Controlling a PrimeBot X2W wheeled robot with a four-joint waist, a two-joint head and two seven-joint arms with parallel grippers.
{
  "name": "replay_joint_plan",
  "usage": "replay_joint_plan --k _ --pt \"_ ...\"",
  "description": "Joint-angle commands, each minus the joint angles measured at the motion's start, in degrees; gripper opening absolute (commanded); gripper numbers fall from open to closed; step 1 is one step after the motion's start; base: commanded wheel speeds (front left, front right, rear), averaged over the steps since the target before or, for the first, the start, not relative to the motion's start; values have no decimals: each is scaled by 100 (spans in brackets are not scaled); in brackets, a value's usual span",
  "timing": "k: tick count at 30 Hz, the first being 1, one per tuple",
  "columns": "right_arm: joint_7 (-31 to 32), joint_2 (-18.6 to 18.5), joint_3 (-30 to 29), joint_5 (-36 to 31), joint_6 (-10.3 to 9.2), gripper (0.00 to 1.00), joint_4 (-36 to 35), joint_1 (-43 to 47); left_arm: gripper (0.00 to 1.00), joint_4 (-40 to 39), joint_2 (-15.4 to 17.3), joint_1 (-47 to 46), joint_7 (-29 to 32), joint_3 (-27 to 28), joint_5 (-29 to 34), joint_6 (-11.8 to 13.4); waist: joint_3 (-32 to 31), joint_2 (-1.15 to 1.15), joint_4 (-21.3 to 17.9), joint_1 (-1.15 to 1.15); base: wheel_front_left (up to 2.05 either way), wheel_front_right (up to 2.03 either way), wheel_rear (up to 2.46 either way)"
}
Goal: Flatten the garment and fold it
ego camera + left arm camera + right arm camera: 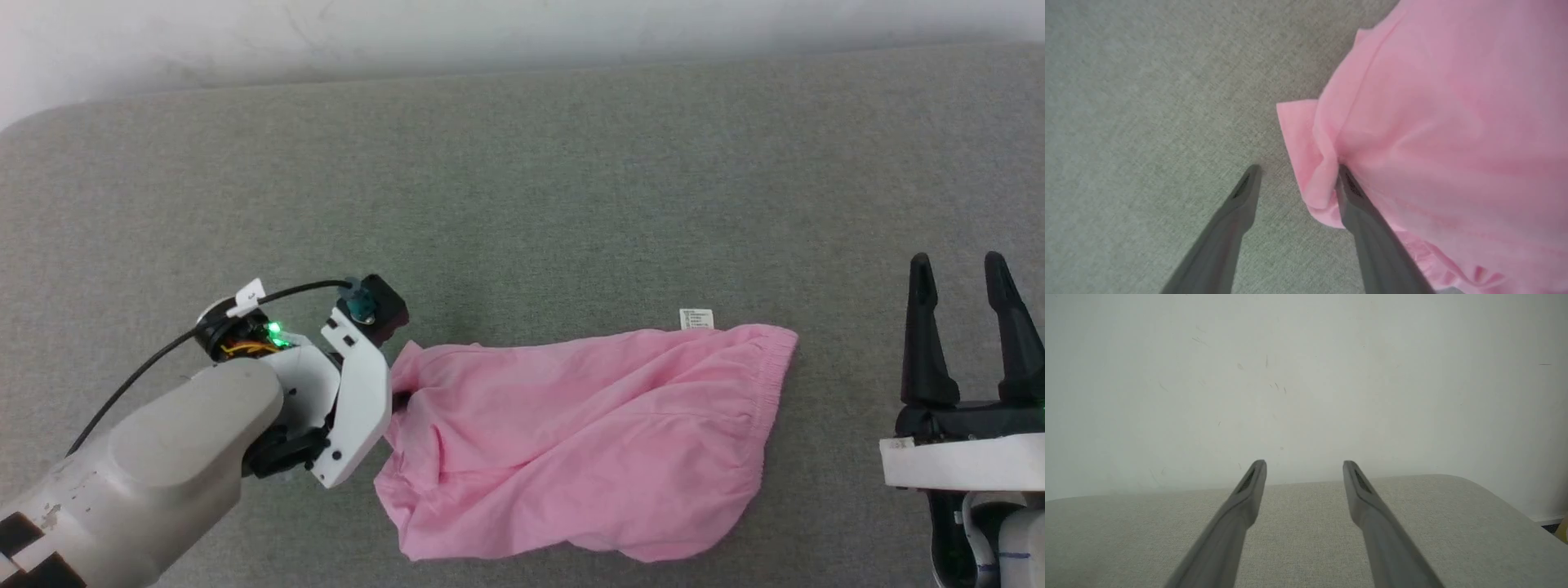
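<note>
The garment (588, 433), pink shorts, lies rumpled on the grey fabric surface (522, 180). Its gathered waistband (775, 367) is at the right end, with a small white tag (696, 318) beside it. My left gripper (400, 398) is at the garment's left end, pointing into it. In the left wrist view this gripper (1298, 169) is open. A folded flap of the garment's hem (1306, 155) sits between the fingers, against the right finger (1355, 204). My right gripper (958, 261) stands open at the lower right, apart from the waistband, with nothing between its fingers (1303, 463).
A pale wall (522, 33) runs along the surface's far edge. The surface's rounded corner (1494, 498) lies ahead of the right gripper. Bare grey surface spreads beyond and to the left of the garment.
</note>
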Motion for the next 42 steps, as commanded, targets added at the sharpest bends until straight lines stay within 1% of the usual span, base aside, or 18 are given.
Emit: replay_joint_plan --k 1,7,9,12,16,18,22,25,27,28,29,31,34,35,38,40,42 --pt "-26 17 -39 38 -5 100 -3 -64 0 -22 -9 -116 -27 -76 -65 -36 46 1 -49 -1 0 0 0" --pt "-26 18 -117 61 -5 100 -18 -26 0 -297 211 -403 -296 -146 -314 -37 33 1 2 -1 0 0 0" --pt "-26 18 -98 73 -5 100 -21 -36 0 -251 296 -536 -442 -107 -349 -37 53 1 -1 -1 0 0 0" --pt "-26 18 -11 76 -5 100 -33 -110 0 26 351 -747 -620 19 -376 -38 157 1 -63 -1 0 0 0" --pt "-26 18 130 0 -5 100 -66 -276 0 791 287 -1049 -824 92 -159 22 390 1 -252 -1 0 0 0" --pt "-26 18 173 -25 -5 100 -78 -356 0 1294 207 -1154 -1025 166 -77 150 529 1 -374 -1 0 0 0" --pt "-26 18 209 -30 -5 100 -85 -482 0 2264 37 -1259 -1467 192 126 312 750 1 -594 -1 0 0 0" --pt "-26 18 232 -29 -5 100 -73 -519 0 2817 -96 -1219 -1633 154 186 304 807 1 -671 -1 0 0 0" --pt "-26 18 237 -33 -5 100 -61 -517 0 3080 -175 -1179 -1733 114 225 248 795 1 -686 -1 0 0 0" --pt "-26 18 225 -41 -5 100 -51 -507 49 3176 -228 -1169 -1834 105 241 222 765 1 -668 -1 0 0 0" --pt "-26 18 203 -47 -5 100 -39 -491 100 3244 -299 -1164 -1954 100 257 207 718 1 -624 -1 0 0 0" --pt "-26 18 196 -63 -5 100 -32 -474 100 3305 -359 -1159 -2076 91 283 193 662 1 -577 -1 0 0 0" --pt "-26 18 196 -125 -5 100 -30 -440 100 3396 -457 -1164 -2601 132 345 220 457 1 -438 -1 0 0 0" --pt "-26 18 178 -143 -5 100 -39 -421 100 3386 -485 -1176 -2865 210 329 289 382 1 -371 -1 0 0 0" --pt "-26 11 167 -201 -5 100 -70 -361 100 3279 -507 -1169 -3708 418 355 639 160 1 -180 -1 0 0 0" --pt "-26 -4 164 -222 -5 100 -84 -298 100 3105 -479 -1093 -4009 547 368 829 28 1 -55 -1 0 0 0" --pt "-26 -20 162 -233 -5 100 -89 -223 100 2802 -444 -966 -4116 654 398 986 -90 1 67 -1 0 0 0"
